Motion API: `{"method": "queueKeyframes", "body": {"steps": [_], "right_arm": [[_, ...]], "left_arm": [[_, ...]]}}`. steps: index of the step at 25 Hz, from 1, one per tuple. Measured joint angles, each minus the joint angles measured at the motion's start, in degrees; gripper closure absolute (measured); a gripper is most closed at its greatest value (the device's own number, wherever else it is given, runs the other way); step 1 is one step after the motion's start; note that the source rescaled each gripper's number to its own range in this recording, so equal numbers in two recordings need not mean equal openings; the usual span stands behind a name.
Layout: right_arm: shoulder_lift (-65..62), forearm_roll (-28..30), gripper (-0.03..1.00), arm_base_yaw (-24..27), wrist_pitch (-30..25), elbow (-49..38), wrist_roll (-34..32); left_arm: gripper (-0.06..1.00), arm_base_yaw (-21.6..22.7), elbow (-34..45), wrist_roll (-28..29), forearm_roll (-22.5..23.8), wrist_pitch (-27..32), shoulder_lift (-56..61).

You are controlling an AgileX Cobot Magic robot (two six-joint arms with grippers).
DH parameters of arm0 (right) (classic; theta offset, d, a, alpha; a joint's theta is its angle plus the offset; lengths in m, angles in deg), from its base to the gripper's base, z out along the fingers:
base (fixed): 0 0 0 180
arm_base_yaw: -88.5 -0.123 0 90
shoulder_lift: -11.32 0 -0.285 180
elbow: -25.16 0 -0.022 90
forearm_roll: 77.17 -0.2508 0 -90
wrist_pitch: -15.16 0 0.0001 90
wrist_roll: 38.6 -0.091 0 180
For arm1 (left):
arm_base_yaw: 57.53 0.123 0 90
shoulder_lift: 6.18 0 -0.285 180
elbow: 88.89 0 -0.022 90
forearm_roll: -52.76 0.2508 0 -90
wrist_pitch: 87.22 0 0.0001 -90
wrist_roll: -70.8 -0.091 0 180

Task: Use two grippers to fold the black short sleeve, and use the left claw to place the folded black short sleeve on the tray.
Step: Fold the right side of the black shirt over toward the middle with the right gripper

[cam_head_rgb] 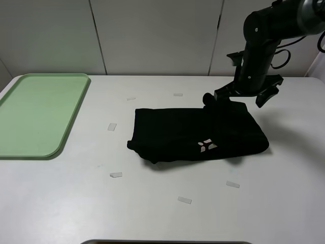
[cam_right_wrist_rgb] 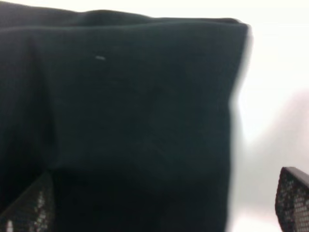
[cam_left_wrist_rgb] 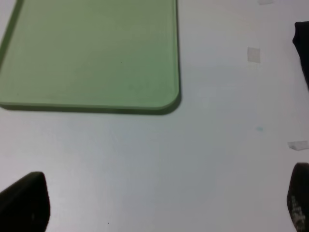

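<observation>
Right now the black short sleeve lies as a folded, roughly oblong bundle on the white bench, a little right of the middle. Its long axis runs left to right and a scrap of pale lettering shows on its near side. The right pincer hangs over the far right end of the bundle with its jaws spread wide and gripping nothing; whether its tips touch the cloth I cannot tell. The left pincer is also wide apart and empty. It is out of the exterior high view, and its own camera shows it above bare bench on the near side of the tray's near right corner. The tray sits at the left edge of the bench, well apart from the shirt, with nothing on it, and a few tape scraps lie between the two. From the left pincer the bundle therefore lies off to the right and somewhat farther back, showing only a sliver of black at the margin of that wrist picture. The right arm is plainly the nearer one. The folding looks largely done, though I cannot say whether another fold is meant. The placing step would need the left arm to cross rightward to the bundle's tray-side end, close on it there and carry it back left along that same axis
</observation>
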State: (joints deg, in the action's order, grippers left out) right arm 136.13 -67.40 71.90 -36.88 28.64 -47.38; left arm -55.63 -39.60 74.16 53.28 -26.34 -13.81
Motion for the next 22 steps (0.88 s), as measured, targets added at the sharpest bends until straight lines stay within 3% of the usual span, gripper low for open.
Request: {"method": "queueKeyframes", "body": {"steps": [12, 22], "right_arm": [[6.8, -0.8, -0.03, -3.5, 4.1, 0.2, -0.2], [-6.7, -0.5, -0.03, -4.0, -5.2, 0.1, -0.3]], "left_arm": [[-0.04, 0.0, 0.0, 0.0, 0.0, 0.0, 0.0], [-0.04, 0.0, 0.0, 0.0, 0.0, 0.0, 0.0]]}}
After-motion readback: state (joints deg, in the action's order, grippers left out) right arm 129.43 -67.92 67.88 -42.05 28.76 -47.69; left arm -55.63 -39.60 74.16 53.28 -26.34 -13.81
